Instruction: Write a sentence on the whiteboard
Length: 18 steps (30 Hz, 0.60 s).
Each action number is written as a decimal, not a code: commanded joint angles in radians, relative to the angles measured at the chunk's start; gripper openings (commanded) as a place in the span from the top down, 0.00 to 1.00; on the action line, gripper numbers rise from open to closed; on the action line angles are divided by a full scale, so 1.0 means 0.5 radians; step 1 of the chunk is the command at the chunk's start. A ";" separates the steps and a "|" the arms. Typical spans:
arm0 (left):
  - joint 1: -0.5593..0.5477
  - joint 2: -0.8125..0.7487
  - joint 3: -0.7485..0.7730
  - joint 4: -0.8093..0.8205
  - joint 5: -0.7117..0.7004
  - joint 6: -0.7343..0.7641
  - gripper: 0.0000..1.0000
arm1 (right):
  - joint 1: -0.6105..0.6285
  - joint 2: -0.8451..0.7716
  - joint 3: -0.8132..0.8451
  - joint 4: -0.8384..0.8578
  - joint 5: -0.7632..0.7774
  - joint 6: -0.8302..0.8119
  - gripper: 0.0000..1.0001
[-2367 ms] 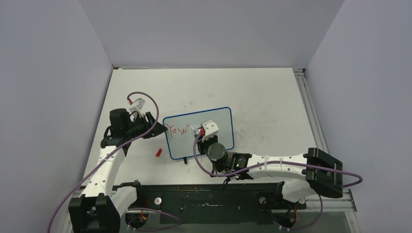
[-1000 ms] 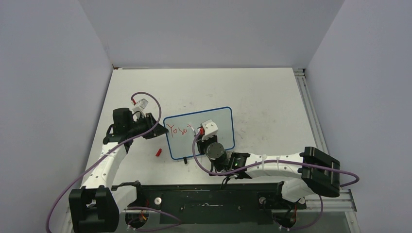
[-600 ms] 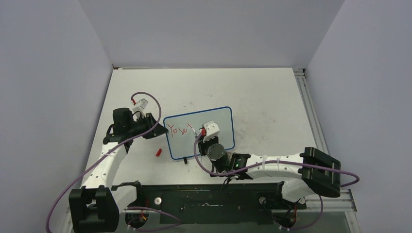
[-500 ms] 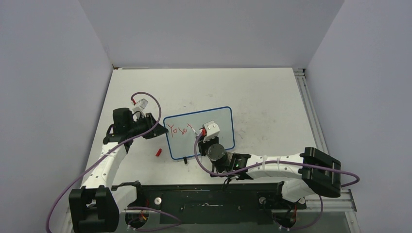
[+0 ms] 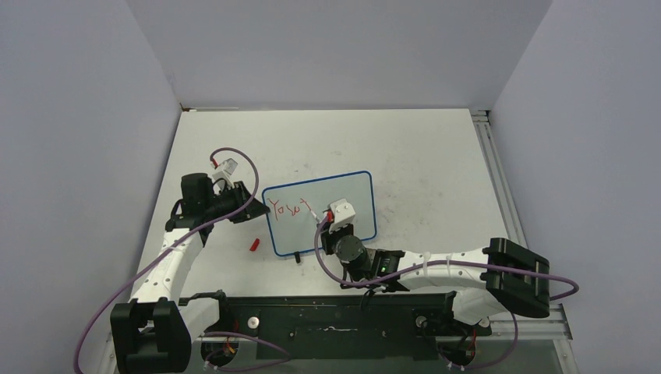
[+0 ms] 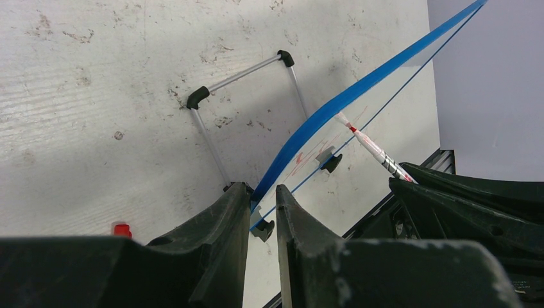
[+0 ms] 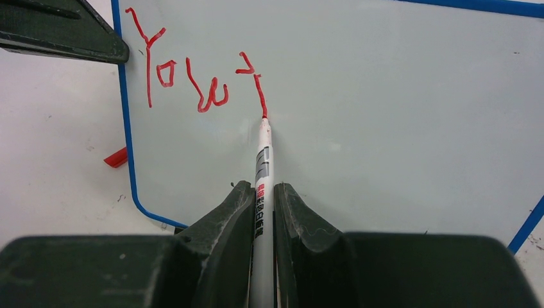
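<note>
Whiteboard [image 5: 355, 191] sits propped on its wire stand [image 6: 244, 70] on the table [image 5: 421, 156]. The sentence [image 7: 192, 77] runs in red from the whiteboard's far-left corner: "You", a small hooked mark, then a fresh downstroke. That downstroke is the change. Over the last half second the right tool [image 7: 262, 190] has slid toward the whiteboard's near edge and the marker [image 7: 262, 160] has come with it, so the short tick of a moment ago now has a longer stem under it. Marker tip touches the whiteboard at the foot of that stem. Right tool is clamped tight on the marker barrel, one jaw either side, no gap showing. Left tool [image 6: 262, 192] has not shifted in the last second; its jaws are nearly closed and pinch the blue frame at the whiteboard's left edge, steadying it. Red cap [image 5: 254, 245] lies on the table just off the whiteboard's near-left corner, apart from both tools. Reading: writing is under way but early, with one word and the start of the next letter done and most of the whiteboard right of the lettering bare. Which letter the stem begins I cannot tell. Likely next need: a lift and a short move right of the stem, with the left hold kept.
</note>
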 commanded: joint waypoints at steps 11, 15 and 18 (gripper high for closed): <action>-0.015 -0.011 0.059 0.067 0.067 0.005 0.80 | -0.017 0.004 0.075 0.037 0.082 -0.036 0.95; -0.015 -0.009 0.062 0.069 0.068 0.005 0.80 | -0.042 0.011 0.095 0.056 0.067 -0.060 0.95; -0.015 -0.008 0.061 0.067 0.067 0.006 0.80 | -0.058 0.019 0.105 0.073 0.051 -0.074 0.95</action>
